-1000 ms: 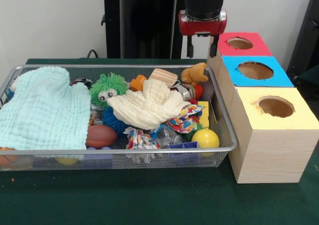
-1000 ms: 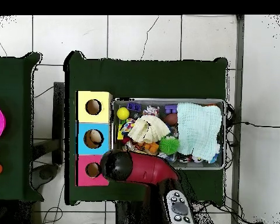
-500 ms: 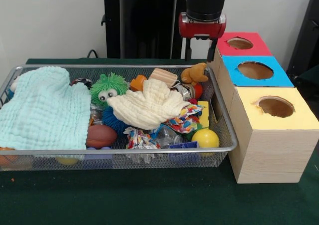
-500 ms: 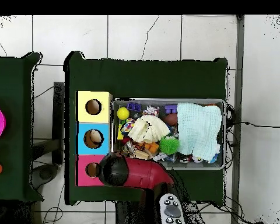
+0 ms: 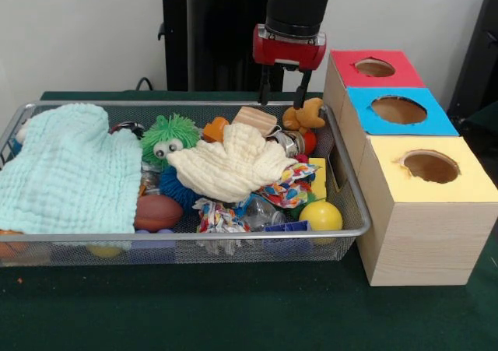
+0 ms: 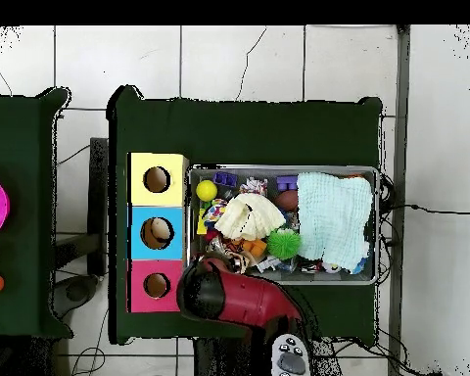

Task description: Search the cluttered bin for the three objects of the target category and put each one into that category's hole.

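Observation:
The wire mesh bin [image 5: 194,235] lies across the table, full of clutter, and also shows in the overhead view [image 6: 278,168]. A small tan plush animal [image 5: 303,115] lies at its far right corner. My gripper [image 5: 282,98] hangs open and empty just above the bin's far rim, right beside that plush on its left. In the overhead view the red arm [image 6: 229,294] hides the gripper. The red-surrounded hole [image 5: 375,68] tops the farthest wooden box to the right of the bin, and also shows in the overhead view [image 6: 157,285]. The orange striped plush is hidden.
A mint cloth [image 5: 66,172] covers the bin's left part and a cream cloth [image 5: 229,164] its middle. A green spiky ball [image 5: 170,137], a rope toy [image 5: 222,215] and a yellow ball [image 5: 320,215] lie around them. Blue [image 5: 398,109] and yellow [image 5: 429,166] holes stand nearer.
My gripper has moved from beside the red box to the left in the front view and a little lower, over the bin's far right corner. Nothing in the bin has moved.

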You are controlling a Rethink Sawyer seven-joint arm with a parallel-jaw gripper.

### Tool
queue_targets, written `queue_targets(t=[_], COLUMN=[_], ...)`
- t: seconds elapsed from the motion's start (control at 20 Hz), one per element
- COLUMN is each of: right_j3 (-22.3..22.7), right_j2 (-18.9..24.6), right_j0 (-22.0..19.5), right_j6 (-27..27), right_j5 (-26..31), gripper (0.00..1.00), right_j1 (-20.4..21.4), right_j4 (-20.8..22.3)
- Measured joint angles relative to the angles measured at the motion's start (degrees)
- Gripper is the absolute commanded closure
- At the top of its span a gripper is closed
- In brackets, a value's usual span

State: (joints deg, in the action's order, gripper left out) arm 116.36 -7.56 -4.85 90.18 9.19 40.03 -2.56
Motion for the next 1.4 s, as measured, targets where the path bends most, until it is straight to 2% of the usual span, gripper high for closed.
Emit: queue_targets(t=[0.65, 1.0, 1.4], right_j3=[0.0, 0.9, 4.1], right_j2=[-1.0, -1.0, -0.9], right_j0=[1.1, 1.1, 0.0], right_j6=[0.0, 0.0, 0.0], right_j5=[-2.1, -3.3, -8.7], gripper=[0.00, 0.00, 0.00], right_j1=[-0.4, -2.3, -5.0], right_j4=[0.0, 0.0, 0.0])
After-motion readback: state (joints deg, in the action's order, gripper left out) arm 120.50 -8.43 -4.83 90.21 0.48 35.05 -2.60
